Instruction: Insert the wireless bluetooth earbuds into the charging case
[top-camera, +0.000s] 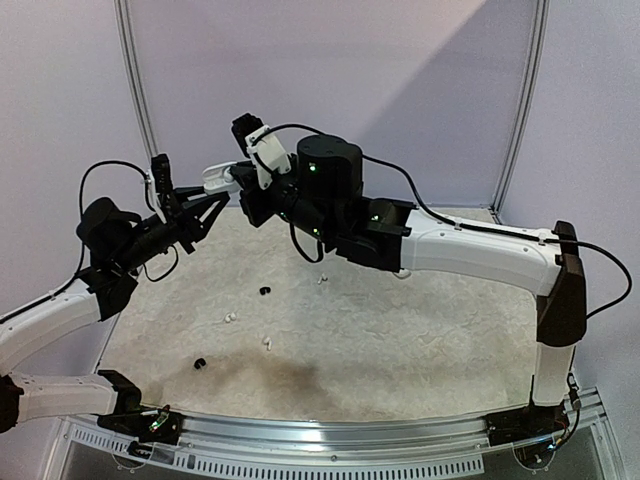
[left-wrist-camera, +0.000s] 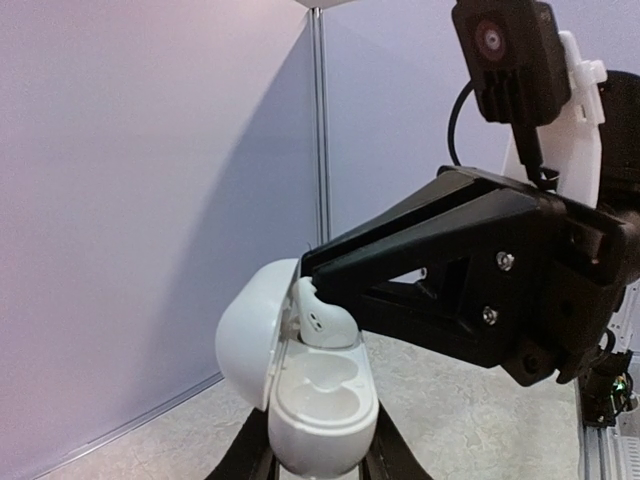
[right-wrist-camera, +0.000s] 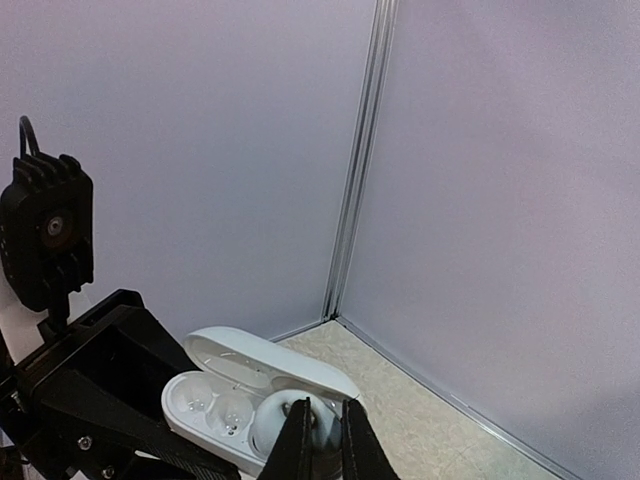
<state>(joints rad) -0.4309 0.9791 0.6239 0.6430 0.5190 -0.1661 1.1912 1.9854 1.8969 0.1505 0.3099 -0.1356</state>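
My left gripper (left-wrist-camera: 318, 455) is shut on an open white charging case (left-wrist-camera: 320, 400) and holds it up in the air, lid to the left. My right gripper (right-wrist-camera: 326, 445) is shut on a white earbud (right-wrist-camera: 322, 420) and holds it in the case's far socket, where it also shows in the left wrist view (left-wrist-camera: 325, 322). The near socket (left-wrist-camera: 330, 375) is bare. In the top view the case (top-camera: 220, 177) sits high at the back left between my left gripper (top-camera: 214, 197) and my right gripper (top-camera: 243, 182). Loose earbuds lie on the table: white ones (top-camera: 230, 318) (top-camera: 266, 342) (top-camera: 322, 280) and black ones (top-camera: 265, 291) (top-camera: 200, 363).
The speckled table (top-camera: 400, 340) is walled by lilac panels with a metal corner post (right-wrist-camera: 360, 170). A metal rail (top-camera: 330, 440) runs along the near edge. The right arm (top-camera: 480, 250) spans the table's back right.
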